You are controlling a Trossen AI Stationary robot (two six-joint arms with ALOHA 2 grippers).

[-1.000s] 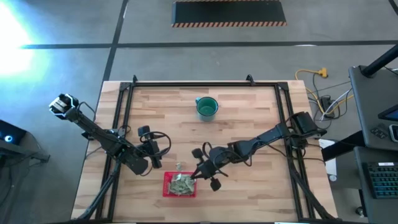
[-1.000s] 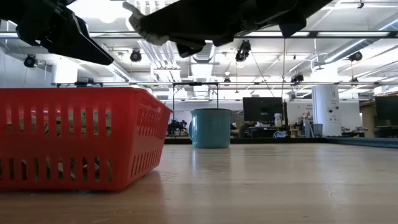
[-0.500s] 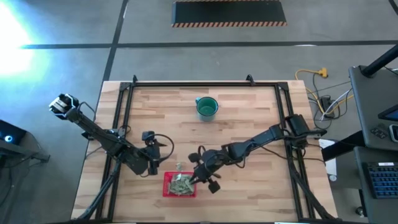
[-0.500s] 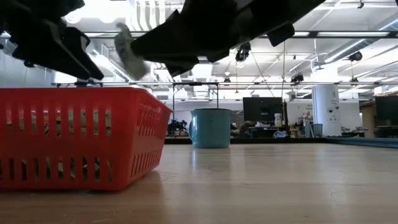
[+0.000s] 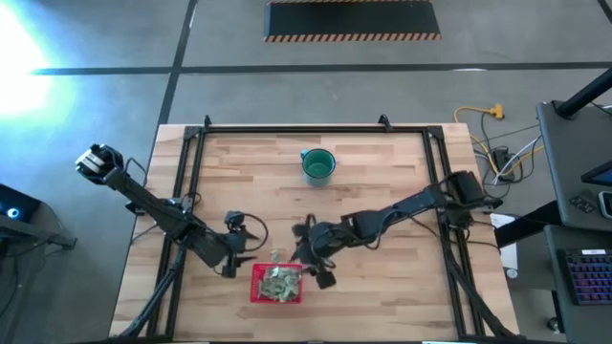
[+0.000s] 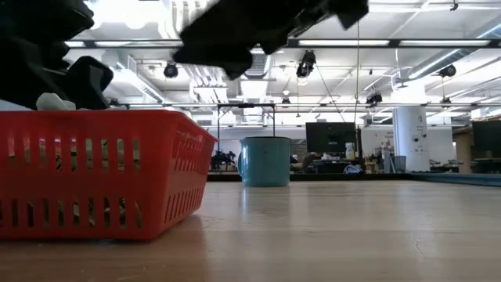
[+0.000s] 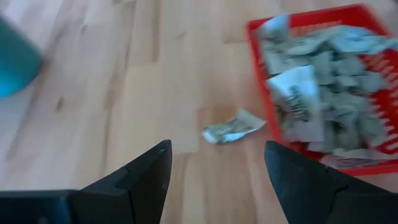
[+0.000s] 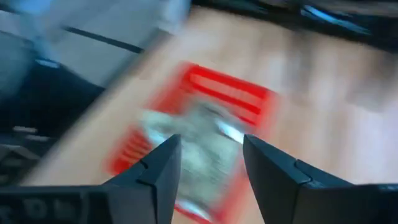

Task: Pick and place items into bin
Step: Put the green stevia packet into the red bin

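Note:
The red bin [image 5: 275,285] stands near the table's near edge and holds a heap of pale green and whitish packets [image 7: 323,81]. One loose packet [image 7: 233,127] lies flat on the wood just beyond the bin's far wall [image 5: 277,255]. My left gripper [image 7: 217,149] hovers open left of the bin [image 5: 236,264], its fingers pointing toward the loose packet from above without touching it. My right gripper [image 8: 211,143] is open above the bin's right side [image 5: 310,269], with nothing between its fingers. A whitish packet [image 6: 53,102] shows at the bin's rim.
A round teal cup [image 5: 318,165] stands at the far middle of the table, also seen behind the bin [image 6: 264,160]. Black frame rails [image 5: 191,191] run along the table's left, right and far sides. Bare wood lies right of the bin.
My right gripper held a whitish packet over the bin and let go of it; the packet has left its fingers and fallen to the bin. That gripper is still about where it was. My left gripper has gone toward the near edge, closer to the loose packet.

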